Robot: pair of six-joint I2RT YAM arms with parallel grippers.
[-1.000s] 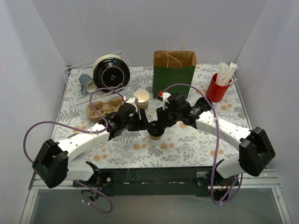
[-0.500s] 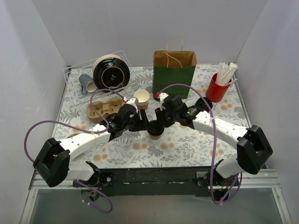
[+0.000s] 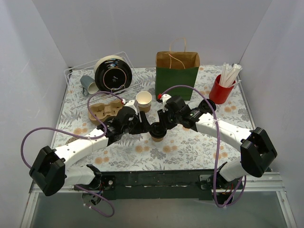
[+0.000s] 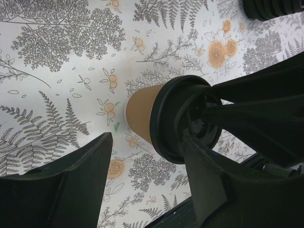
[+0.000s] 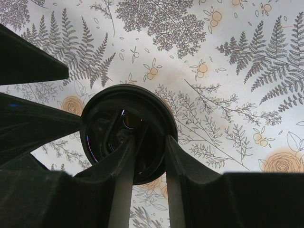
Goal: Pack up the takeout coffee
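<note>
Now your left tool (image 4: 146, 140) gapes beside the black-lidded tan paper cup (image 4: 140, 111); your right tool (image 5: 151, 135) rests atop it, grip unclear. Close left at the lid.

We see the cup (image 4: 139, 114) as matt tan kraft paper, and its lid (image 4: 164, 121) as smooth black plastic with a soft sheen. The surface (image 4: 57, 71) looks like a matt printed sheet. The fingers (image 4: 71, 190) seem to be dull black plastic. Further back, the bag (image 3: 176, 81) is matt green paper with a brown kraft inside, the carrier (image 3: 100, 112) is rough moulded pulp, the plate (image 3: 113, 76) is glossy black, and the red pot (image 3: 219, 94) looks smooth and shiny.
</note>
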